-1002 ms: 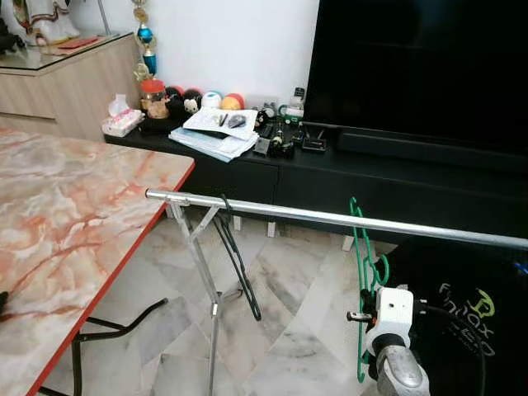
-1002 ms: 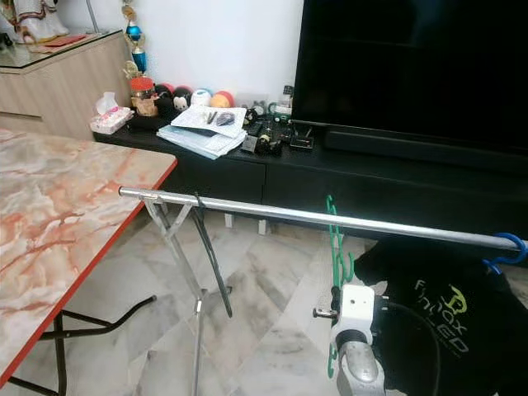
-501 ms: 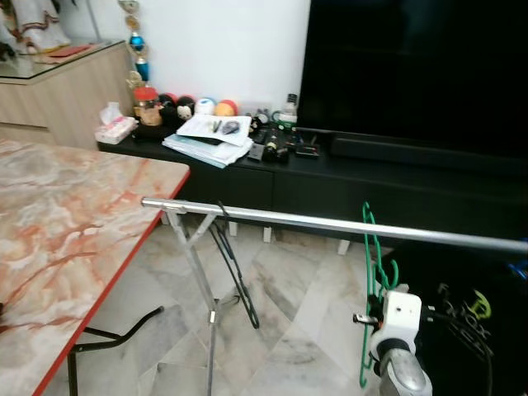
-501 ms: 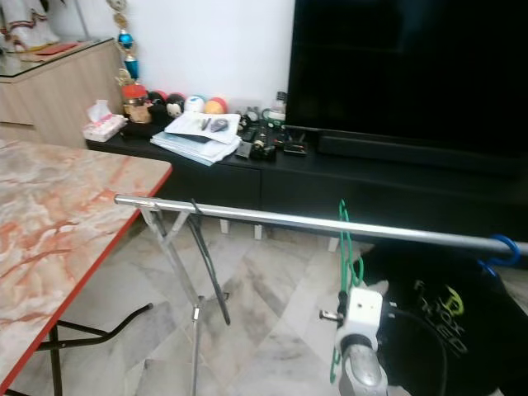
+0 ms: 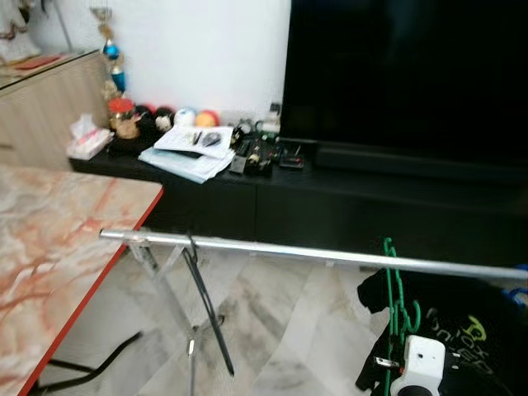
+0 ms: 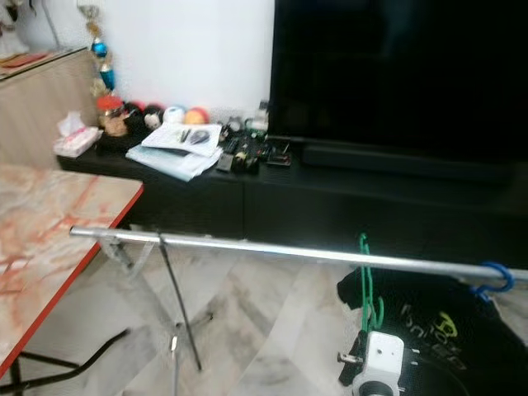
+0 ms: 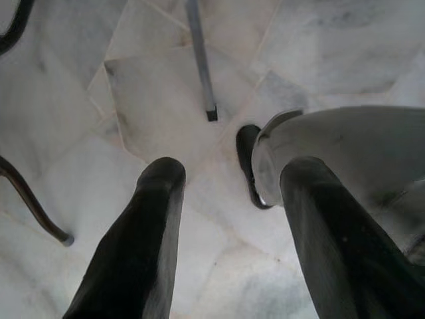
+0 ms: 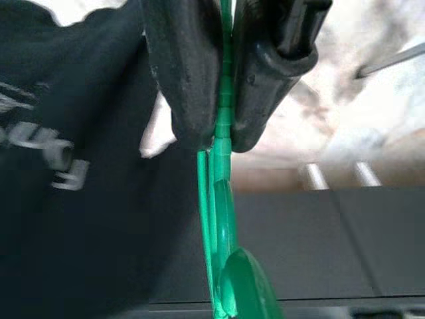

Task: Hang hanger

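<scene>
A green plastic hanger point(image 5: 394, 307) stands upright at the silver rail point(image 5: 272, 250) of a clothes rack, and its upper end reaches just above the rail. My right gripper point(image 8: 222, 136) is shut on the hanger's lower part, thin green plastic pinched between the two black fingers. The right wrist with its white camera box point(image 5: 422, 365) sits below the rail, at the bottom right. My left gripper point(image 7: 229, 183) hangs open over the marble floor, holding nothing.
A black hanger point(image 5: 205, 307) hangs near the rail's left end. A black T-shirt point(image 5: 474, 326) on a blue hanger point(image 6: 495, 276) hangs just right of the green one. A marble-look table point(image 5: 58, 247) stands left. A black TV cabinet point(image 5: 346, 198) with clutter runs behind.
The whole view has shifted, so the camera moved. The green hanger in my right gripper now stands further right along the rail, in front of the black T-shirt's edge.
</scene>
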`<state>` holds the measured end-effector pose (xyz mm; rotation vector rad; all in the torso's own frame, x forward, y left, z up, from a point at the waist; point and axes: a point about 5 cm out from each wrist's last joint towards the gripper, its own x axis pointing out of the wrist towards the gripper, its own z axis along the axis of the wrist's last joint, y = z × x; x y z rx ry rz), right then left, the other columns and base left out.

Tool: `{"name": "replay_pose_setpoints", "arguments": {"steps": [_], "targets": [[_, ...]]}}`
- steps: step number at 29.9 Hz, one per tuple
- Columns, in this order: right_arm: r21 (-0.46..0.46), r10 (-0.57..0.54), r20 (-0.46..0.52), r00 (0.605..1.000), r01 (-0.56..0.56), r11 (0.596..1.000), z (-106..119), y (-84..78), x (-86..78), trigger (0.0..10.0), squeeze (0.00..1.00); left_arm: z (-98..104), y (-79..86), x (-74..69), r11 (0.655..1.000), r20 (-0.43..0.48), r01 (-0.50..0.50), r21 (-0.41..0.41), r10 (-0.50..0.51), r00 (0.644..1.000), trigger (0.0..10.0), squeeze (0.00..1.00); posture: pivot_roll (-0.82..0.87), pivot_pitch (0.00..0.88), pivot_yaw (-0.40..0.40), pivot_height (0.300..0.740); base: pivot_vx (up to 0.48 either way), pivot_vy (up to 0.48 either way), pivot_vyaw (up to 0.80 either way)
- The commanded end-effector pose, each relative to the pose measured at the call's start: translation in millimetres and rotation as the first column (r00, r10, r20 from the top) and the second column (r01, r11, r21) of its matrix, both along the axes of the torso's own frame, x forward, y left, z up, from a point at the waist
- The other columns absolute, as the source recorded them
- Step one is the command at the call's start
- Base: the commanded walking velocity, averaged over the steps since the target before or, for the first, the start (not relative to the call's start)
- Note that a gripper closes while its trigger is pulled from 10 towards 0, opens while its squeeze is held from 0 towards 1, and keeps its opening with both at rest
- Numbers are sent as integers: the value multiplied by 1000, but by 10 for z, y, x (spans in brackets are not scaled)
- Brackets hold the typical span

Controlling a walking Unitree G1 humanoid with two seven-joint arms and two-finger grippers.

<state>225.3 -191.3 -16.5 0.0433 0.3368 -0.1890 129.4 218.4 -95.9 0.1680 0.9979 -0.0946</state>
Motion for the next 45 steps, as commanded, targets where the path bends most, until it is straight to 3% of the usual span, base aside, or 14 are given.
{"name": "replay_pose_setpoints", "arguments": {"steps": [1, 13, 18, 23, 31, 45], "targets": [[-19, 5, 42, 999, -4, 1000, 83, 19, 42, 10000, 0, -12, -4, -36, 1000, -7, -1, -4, 1, 1000, 10000, 0, 136, 34, -27, 740, 0, 0, 0], [-21, -153, 61, 986, 155, 988, 140, -118, -170, 10000, 0, -13, 6, -45, 1000, -11, 6, 0, -6, 1000, 10000, 0, 136, 21, -31, 740, 0, 0, 0], [-54, -138, 161, 977, 148, 988, 360, -135, 0, 10000, 0, -14, 11, -48, 1000, -15, 13, 4, -13, 1000, 10000, 0, 130, 5, -25, 740, 0, 0, 0], [-53, -119, 178, 977, 131, 990, 434, -106, 96, 10000, 0, -9, 2, -27, 1000, -12, 18, 2, -18, 1000, 10000, 0, 132, 0, -26, 740, 0, 0, 0], [-75, 43, 118, 992, -34, 997, 424, 41, 257, 10000, 0, -7, -4, -14, 1000, -11, 20, -1, -20, 1000, 10000, 0, 130, 8, -26, 740, 0, 0, 0], [-72, 105, 56, 993, -101, 992, 468, 89, 450, 10000, 0, -17, -12, -40, 1000, -18, 12, -8, -12, 1000, 10000, 0, 131, 22, -28, 740, 0, 0, 0]]}}
